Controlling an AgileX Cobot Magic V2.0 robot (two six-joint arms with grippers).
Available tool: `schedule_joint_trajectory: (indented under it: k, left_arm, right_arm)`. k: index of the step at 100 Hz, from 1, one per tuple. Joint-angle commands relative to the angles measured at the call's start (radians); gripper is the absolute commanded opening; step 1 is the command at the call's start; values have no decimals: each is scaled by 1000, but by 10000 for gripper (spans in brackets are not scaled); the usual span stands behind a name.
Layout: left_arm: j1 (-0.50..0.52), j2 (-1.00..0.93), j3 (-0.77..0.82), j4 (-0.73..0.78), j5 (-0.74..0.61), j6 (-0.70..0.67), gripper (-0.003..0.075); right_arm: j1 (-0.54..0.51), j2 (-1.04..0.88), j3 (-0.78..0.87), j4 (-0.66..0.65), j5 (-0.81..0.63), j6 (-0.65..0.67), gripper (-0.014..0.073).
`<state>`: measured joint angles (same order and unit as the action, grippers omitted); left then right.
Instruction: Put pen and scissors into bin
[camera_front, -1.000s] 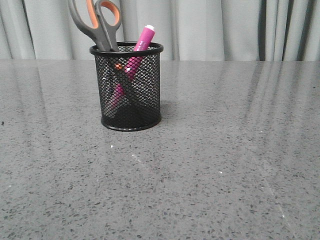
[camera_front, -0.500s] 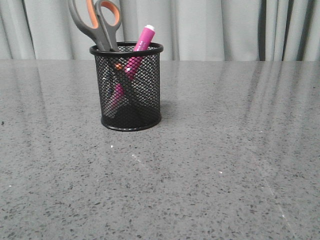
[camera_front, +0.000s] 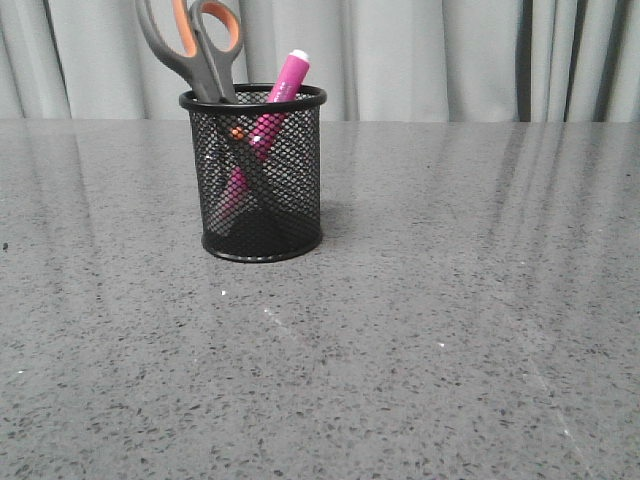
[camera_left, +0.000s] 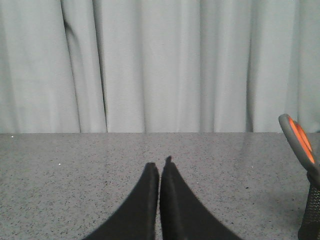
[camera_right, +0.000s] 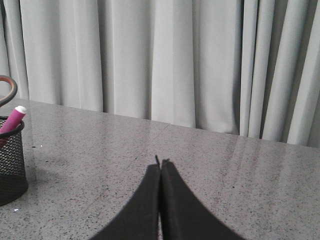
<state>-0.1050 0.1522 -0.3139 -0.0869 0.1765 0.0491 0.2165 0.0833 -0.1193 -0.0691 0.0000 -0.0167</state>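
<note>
The black mesh bin (camera_front: 262, 175) stands upright on the grey table, left of centre in the front view. Inside it the scissors (camera_front: 195, 45) stand handles up, blades down behind the mesh. The magenta pen (camera_front: 283, 80) leans in the bin too, its white tip above the rim. Neither arm shows in the front view. My left gripper (camera_left: 159, 167) is shut and empty over bare table, with a scissors handle (camera_left: 300, 145) and the bin (camera_left: 311, 215) at that view's edge. My right gripper (camera_right: 160, 164) is shut and empty, the bin (camera_right: 11, 165) and pen (camera_right: 14, 119) off to its side.
A speckled grey tabletop (camera_front: 420, 330) runs across the whole front view. Pale pleated curtains (camera_front: 430, 55) hang behind its far edge.
</note>
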Motion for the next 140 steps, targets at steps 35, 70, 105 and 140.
schedule_joint_trajectory:
  k: [35,70,105,140]
  left_arm:
    - [5,8,-18,1,-93,-7,-21]
    - [32,-80,255,30,-284,-49,-21]
    - [29,-183,341,43,-260,-109,-22]
    - [29,-183,339,-31,-253,-109,-21]
  right_arm:
    - [-4,6,-27,-11,-83,-11,-68]
    - [-4,6,-27,-11,-83,-11,-68]
    - [-4,6,-27,-11,-81,-11,-68]
    - [-4,6,-27,-11,-81,-11,-68]
